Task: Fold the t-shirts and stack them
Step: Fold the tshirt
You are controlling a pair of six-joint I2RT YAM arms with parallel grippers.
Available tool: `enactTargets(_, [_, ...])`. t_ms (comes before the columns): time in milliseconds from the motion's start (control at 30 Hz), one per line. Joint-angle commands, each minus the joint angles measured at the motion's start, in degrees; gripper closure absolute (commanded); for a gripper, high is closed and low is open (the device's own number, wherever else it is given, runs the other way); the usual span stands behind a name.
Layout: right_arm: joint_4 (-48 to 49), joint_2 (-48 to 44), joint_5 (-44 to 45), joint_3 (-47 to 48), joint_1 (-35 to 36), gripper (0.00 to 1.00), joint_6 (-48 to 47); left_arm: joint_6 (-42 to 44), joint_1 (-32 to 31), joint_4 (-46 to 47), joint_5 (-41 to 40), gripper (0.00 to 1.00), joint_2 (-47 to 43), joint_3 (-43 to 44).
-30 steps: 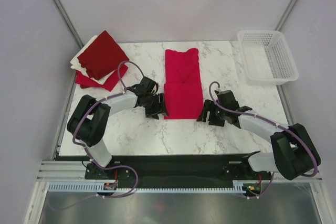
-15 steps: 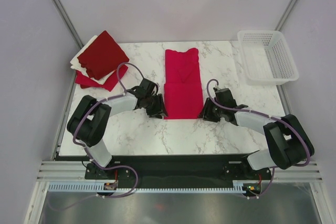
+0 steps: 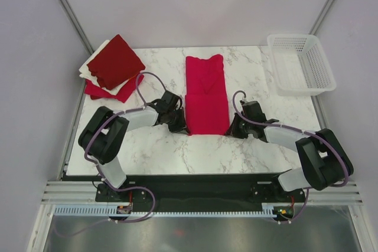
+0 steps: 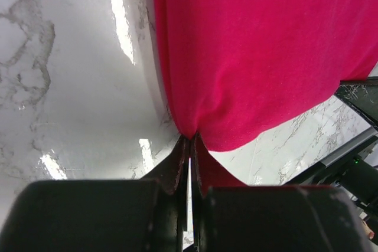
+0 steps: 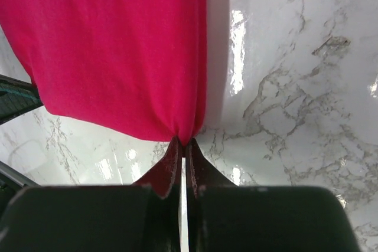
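Observation:
A bright crimson t-shirt (image 3: 205, 94) lies folded into a long strip down the middle of the marble table, its near half doubled over. My left gripper (image 3: 185, 128) is shut on the strip's near left corner (image 4: 190, 128). The right gripper (image 3: 228, 129) pinches the near right corner (image 5: 184, 135), jaws shut. Both corners pucker at the fingertips. A stack of folded t-shirts (image 3: 112, 68), dark red, red and cream, sits at the table's far left corner.
A white lattice basket (image 3: 300, 63) stands at the far right corner, partly over the table's edge. Grey walls with metal posts enclose the back and sides. The arm bases sit on a black rail at the near edge.
Both grippers slid inward to the crimson shirt's near corners and closed on them. A second ago they stood open just outside the strip's edges.

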Motion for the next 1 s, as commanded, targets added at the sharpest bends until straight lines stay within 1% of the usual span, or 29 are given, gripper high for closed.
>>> enactTargets(0, [0.11, -3.10, -2.76, -1.73, 0.09, 1.00, 0.54, -1.96, -1.80, 0.73, -2.52, 0.98, -3.49, -2.03])
enactTargets(167, [-4.80, -12.85, -1.80, -3.57, 0.52, 1.00, 1.07, -4.50, -3.65, 0.30, -2.70, 0.98, -9.20, -6.34])
enactTargets(200, [-6.99, -16.35, -1.63, -3.92, 0.61, 1.00, 1.16, -4.86, -4.61, 0.21, -3.14, 0.98, -11.91, -7.04])
enactTargets(300, [-11.64, -21.99, -1.54, -5.24, 0.96, 1.00, 2.21, -5.56, -6.89, -0.41, -3.41, 0.98, -16.32, -10.12])
enactTargets(333, [-12.63, -25.93, -1.36, -5.59, 1.23, 1.00, 2.74, -5.56, -7.43, -0.41, -3.41, 0.98, -19.29, -11.52])
enactTargets(367, [-13.42, -27.97, -1.19, -6.73, 1.66, 1.00, 3.70, -5.56, -8.13, -0.41, -3.41, 0.98, -20.80, -12.23])
enactTargets(467, [-15.00, -34.39, 0.04, -8.67, 5.70, 1.00, 7.48, -5.56, -10.94, -0.41, -3.41, 0.98, -26.08, -14.60])
enactTargets(500, [-17.18, -35.53, 2.05, -8.67, 8.32, 1.00, 8.79, -6.87, -12.25, -5.28, -8.63, 0.98, -27.48, -15.13])
enactTargets(533, [-18.34, -38.16, 3.20, -8.59, 9.65, 1.00, 9.41, -11.84, -12.96, -5.77, -9.20, 0.98, -29.76, -16.09])
enactTargets(600, [-21.58, -41.07, 5.40, -8.50, 12.81, 1.00, 10.99, -13.91, -15.15, -6.91, -10.17, 0.98, -32.32, -16.97])
enactTargets(633, [-22.56, -44.21, 6.63, -8.50, 13.35, 1.00, 12.22, -15.13, -15.86, -7.17, -10.96, 0.98, -33.46, -17.85])
enactTargets(733, [-26.86, -48.97, 7.78, -7.80, 14.15, 1.00, 13.20, -16.46, -18.06, -8.76, -12.28, 0.98, -37.51, -18.47])
enactTargets(833, [-29.15, -50.48, 7.96, -5.78, 14.32, 1.00, 13.03, -17.25, -19.21, -10.16, -13.07, 0.98, -39.88, -17.86])
enactTargets(967, [-30.47, -48.82, 8.74, -2.19, 14.41, 1.00, 11.01, -17.25, -19.39, -10.17, -13.07, 0.98, -40.94, -15.32])
